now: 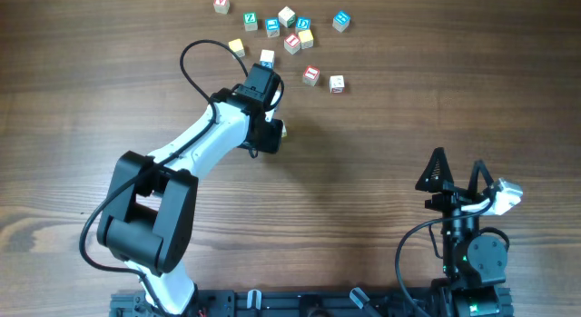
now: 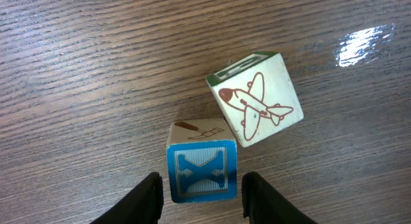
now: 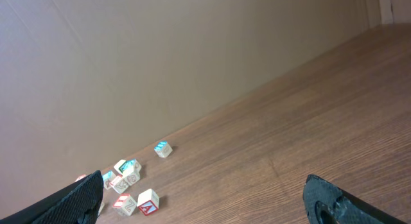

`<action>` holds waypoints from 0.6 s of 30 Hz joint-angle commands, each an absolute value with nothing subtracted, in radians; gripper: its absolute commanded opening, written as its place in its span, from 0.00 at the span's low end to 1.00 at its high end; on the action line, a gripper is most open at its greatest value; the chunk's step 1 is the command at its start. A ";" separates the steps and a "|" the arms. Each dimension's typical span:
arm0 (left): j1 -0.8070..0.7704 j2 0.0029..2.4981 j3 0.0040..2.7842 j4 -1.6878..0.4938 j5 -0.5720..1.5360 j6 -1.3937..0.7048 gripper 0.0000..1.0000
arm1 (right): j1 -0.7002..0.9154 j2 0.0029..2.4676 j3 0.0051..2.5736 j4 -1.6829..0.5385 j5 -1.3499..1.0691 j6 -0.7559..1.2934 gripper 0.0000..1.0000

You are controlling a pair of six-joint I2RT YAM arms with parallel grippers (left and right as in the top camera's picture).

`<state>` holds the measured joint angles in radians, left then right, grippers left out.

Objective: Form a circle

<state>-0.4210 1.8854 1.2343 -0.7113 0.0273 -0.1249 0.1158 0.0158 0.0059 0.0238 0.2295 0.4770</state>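
Where a beige wall [image 3: 160, 57] rises, the wooden table [image 3: 289, 140] ends.

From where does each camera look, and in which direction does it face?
Overhead: above the table, facing down at a slant; the left arm and right arm show.
Left wrist: close over the wood, facing down at a blue X cube and an airplane cube; the left gripper flanks the X cube.
Right wrist: low, facing across the table toward a wall; right gripper tips at the bottom corners.
Shared: overhead and right wrist both show the scattered letter cubes.
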 commanded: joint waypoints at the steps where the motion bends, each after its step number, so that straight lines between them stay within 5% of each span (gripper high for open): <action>1: -0.421 1.850 1.253 -0.725 0.036 -0.109 0.48 | 0.112 0.014 0.006 0.028 0.236 0.481 1.00; 12: -0.191 1.621 1.296 -0.622 -0.028 -0.279 0.54 | 0.112 0.014 0.006 0.028 0.236 0.481 1.00; 16: -0.073 1.621 1.296 -0.624 -0.028 -0.324 0.72 | 0.112 0.014 0.006 0.028 0.236 0.481 1.00; 18: -0.035 1.621 1.295 -0.648 -0.027 -0.327 1.00 | 0.112 0.014 0.006 0.028 0.236 0.481 1.00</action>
